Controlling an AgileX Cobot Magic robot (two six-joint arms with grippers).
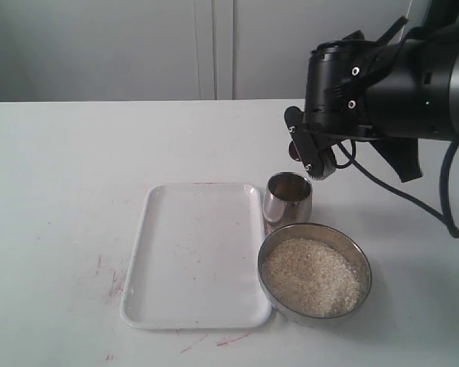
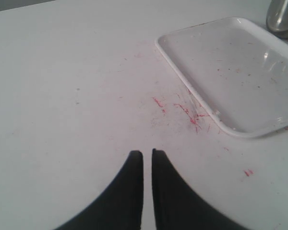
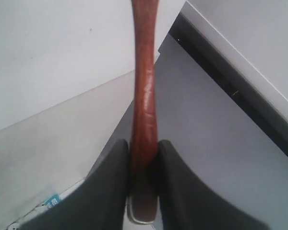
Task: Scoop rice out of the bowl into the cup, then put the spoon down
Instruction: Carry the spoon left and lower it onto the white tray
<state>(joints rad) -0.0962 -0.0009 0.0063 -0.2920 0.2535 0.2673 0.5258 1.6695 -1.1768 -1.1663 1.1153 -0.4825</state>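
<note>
Wooden spoon (image 3: 145,86) between right end effector (image 3: 143,146) fingers (image 3: 116,172)

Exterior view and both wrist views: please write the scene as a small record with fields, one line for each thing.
spoon: handle clamped in the right gripper; head partly visible
left gripper: slightly open, holding nothing, above the table
bowl: on the table, at the tray's near right corner
rice: fills the bowl
cup: upright, close to the tray's right edge, just beyond the bowl; contents unclear
tray: white, nothing in it
</note>
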